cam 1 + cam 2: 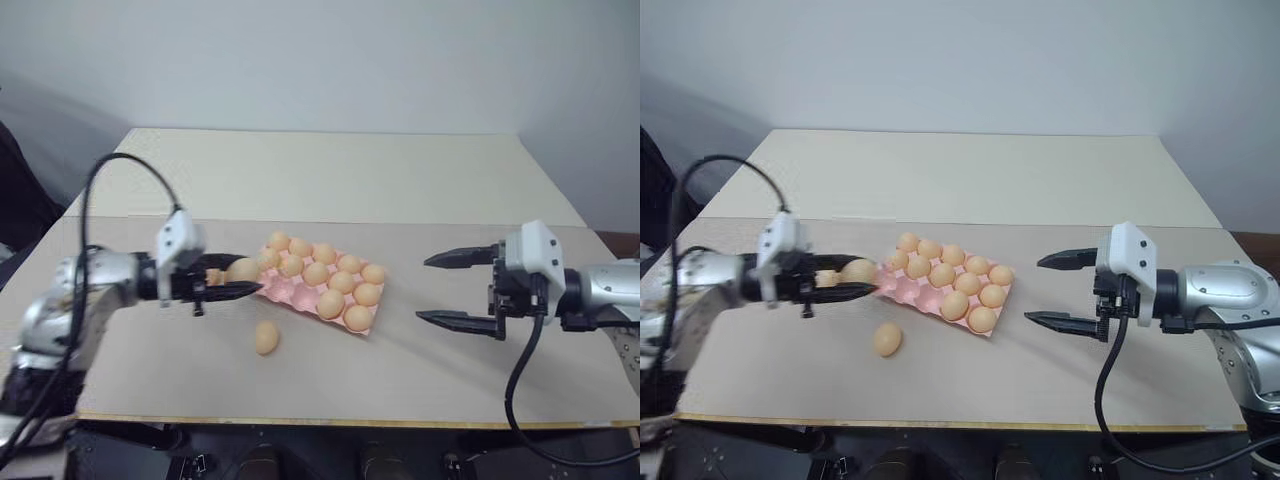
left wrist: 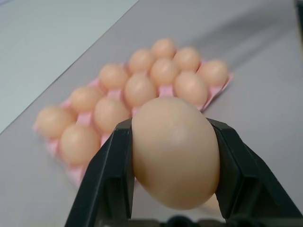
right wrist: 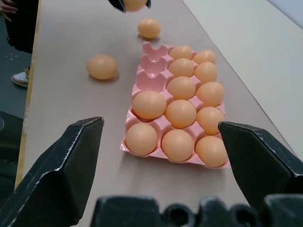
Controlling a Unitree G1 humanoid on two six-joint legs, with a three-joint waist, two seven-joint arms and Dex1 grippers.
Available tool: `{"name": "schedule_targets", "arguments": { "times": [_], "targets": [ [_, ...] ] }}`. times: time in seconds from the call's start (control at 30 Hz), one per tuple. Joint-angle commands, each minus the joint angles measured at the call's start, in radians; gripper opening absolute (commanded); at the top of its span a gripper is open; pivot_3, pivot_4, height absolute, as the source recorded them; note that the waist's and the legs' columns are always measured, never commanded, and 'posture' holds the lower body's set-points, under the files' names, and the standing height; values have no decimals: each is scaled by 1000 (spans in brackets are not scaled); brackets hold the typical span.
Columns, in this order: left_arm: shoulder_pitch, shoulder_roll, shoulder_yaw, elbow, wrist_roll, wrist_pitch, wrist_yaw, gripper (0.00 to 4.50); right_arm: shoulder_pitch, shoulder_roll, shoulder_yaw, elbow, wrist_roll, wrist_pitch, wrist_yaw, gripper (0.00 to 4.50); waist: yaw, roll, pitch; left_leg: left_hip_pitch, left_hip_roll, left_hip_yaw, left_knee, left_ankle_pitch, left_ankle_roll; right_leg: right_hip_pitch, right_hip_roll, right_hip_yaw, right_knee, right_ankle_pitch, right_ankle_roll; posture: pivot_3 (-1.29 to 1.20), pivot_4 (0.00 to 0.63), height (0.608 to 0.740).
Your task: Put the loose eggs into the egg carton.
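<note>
My left claw [image 1: 236, 285] is clamped across the middle of a smooth, fragile egg [image 2: 175, 151], the egg carton [image 1: 290, 292] just ahead; my right claw [image 1: 457, 290] gapes empty.

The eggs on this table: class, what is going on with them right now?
A two-armed robot is loading eggs into a pink carton. Its left gripper is shut on one egg and holds it above the table, close to the carton's end with the free cups. Two more eggs lie loose on the table: one in front of the carton, another near the left gripper. The right gripper waits open and empty on the other side.
</note>
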Motion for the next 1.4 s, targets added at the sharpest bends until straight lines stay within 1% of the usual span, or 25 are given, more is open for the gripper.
{"name": "schedule_targets", "arguments": {
  "times": [0.03, 0.13, 0.3, 0.37, 0.4, 0.5, 0.57, 0.67, 0.77, 0.87, 0.97, 1.03, 1.1, 1.2, 1.27, 1.33, 1.4],
  "targets": [
    [-102, -80, -87, 80, 56, -50, 1, 1861, -11, 2, -15, -26, 3, -22, -18, 4500, -1, 0, 0, 0, 0, 0, 0, 0, 0, 0, 0, 0, 0, 0, 0, 0, 150, 740],
    [-149, -146, -144, 132, 102, -67, 16, 1861, -5, 2, -22, -37, 6, -18, -33, 4500, -3, 0, 0, -1, 0, 0, 0, 0, 0, 0, 0, 0, 0, 0, 0, 0, 150, 740],
    [-165, -193, -207, 193, 184, -140, 13, 1861, 25, 2, -46, -64, 17, -11, -59, 4500, -6, 0, 0, 0, 0, -1, 0, 0, 0, 0, 0, 1, 0, 0, 0, 0, 150, 740],
    [-166, -202, -222, 207, 205, -151, 11, 2566, 36, 3, -53, -73, 21, -12, -66, 4500, -4, 0, 0, 0, 0, -1, 1, 0, 0, 0, 0, 0, 0, 0, 0, 0, 150, 740],
    [-167, -205, -227, 213, 216, -156, 15, 2806, 39, 3, -56, -76, 24, -12, -70, 4500, -3, 0, 0, -1, 0, -1, 1, 0, 0, 0, 0, 0, 0, 0, 0, 0, 150, 740],
    [-177, -217, -215, 230, 226, -156, 27, 3839, 39, 4, -58, -78, 26, -14, -78, 4500, -2, 0, 0, 0, 0, -1, 1, 0, 0, 0, 0, 0, 0, 0, 0, 0, 150, 740],
    [-190, -224, -203, 236, 221, -149, 29, 4436, 33, 6, -55, -76, 28, -14, -83, 4500, -1, 0, 0, -1, 0, -1, 1, 0, 0, 0, 0, 0, 0, 0, 0, 0, 150, 740],
    [-197, -229, -177, 230, 198, -121, 30, 4436, 26, 10, -48, -72, 30, -16, -86, 4500, -1, 0, 0, -1, 0, -1, 1, 0, 0, 0, 0, 0, 0, 0, 0, 0, 150, 740],
    [-190, -213, -141, 209, 171, -121, 20, 4436, 20, 13, -42, -67, 28, -15, -87, 4500, -3, 0, 0, -1, 0, -1, 1, 0, 0, 0, 0, 0, 0, 0, 0, 0, 150, 740],
    [-164, -151, -52, 165, 109, -78, 10, 4436, 10, 21, -35, -54, 32, -12, -85, 4500, -9, 0, 0, -1, 0, -1, 1, 0, 0, 0, 0, 0, 1, 0, 0, 0, 150, 740],
    [-102, -45, 43, 131, 54, -48, -30, 4436, 1, 29, -24, -36, 26, -18, -78, 4500, -20, 0, 0, 0, 0, -2, 1, 0, 0, -1, 0, 0, 1, 0, 0, 0, 150, 740],
    [-34, 38, 116, 124, 23, -53, -78, 4436, -11, 33, -12, -14, 23, -22, -65, 4500, -27, 0, 0, 0, 0, -2, 0, 0, 0, -1, 0, 0, 1, 0, 0, 0, 150, 740],
    [7, 84, 154, 119, 3, -56, -100, 4436, -20, 36, -4, -1, 18, -26, -56, 4500, -28, 0, 0, 0, 0, -1, 0, 0, 0, 0, 0, 0, 1, 0, 0, 0, 150, 740],
    [125, 172, 283, 99, -50, -56, -157, 4436, -52, 41, 20, 40, 1, -42, -37, 4500, -27, 0, 0, 0, 0, -1, 0, 0, 0, 0, 0, 0, 1, 0, 0, 0, 150, 740],
    [194, 201, 351, 79, -85, -51, -178, 4436, -65, 42, 27, 55, -3, -46, -31, 4500, -28, 0, 0, 0, 1, -1, 0, 0, 0, -1, 0, 0, 0, 0, 0, 0, 150, 740],
    [305, 238, 449, 45, -121, -25, -215, 4436, -77, 40, 26, 71, 2, -44, -23, 4500, -28, 0, 0, 0, 1, -1, 0, 0, 0, -1, 0, 0, 0, 0, 0, 0, 150, 740],
    [395, 272, 516, 19, -148, 16, -246, 4436, -80, 34, 28, 81, 7, -34, -12, 4500, -28, 0, 0, 0, 1, 0, -1, 0, 0, -1, 0, 0, 0, 0, 0, 0, 150, 740]
  ]
}}
